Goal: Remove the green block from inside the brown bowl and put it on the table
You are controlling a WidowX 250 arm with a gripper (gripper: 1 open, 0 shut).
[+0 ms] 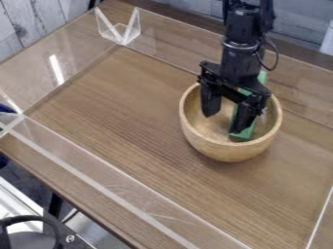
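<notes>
The brown bowl (208, 142) sits on the table (117, 117) at the right. The green block (244, 119) leans inside it, its upper end resting on the far right rim near the arm. My gripper (229, 113) points straight down into the bowl, open, with the right finger in front of the block's lower part and the left finger off to its left. The fingers (209, 105) are dark and reach below the rim. Whether they touch the block cannot be told, and much of the block is hidden behind them.
A low clear acrylic wall (78, 160) runs around the table's edges, with a clear bracket (120, 26) at the far left corner. Bare wood-grain tabletop lies left of and in front of the bowl.
</notes>
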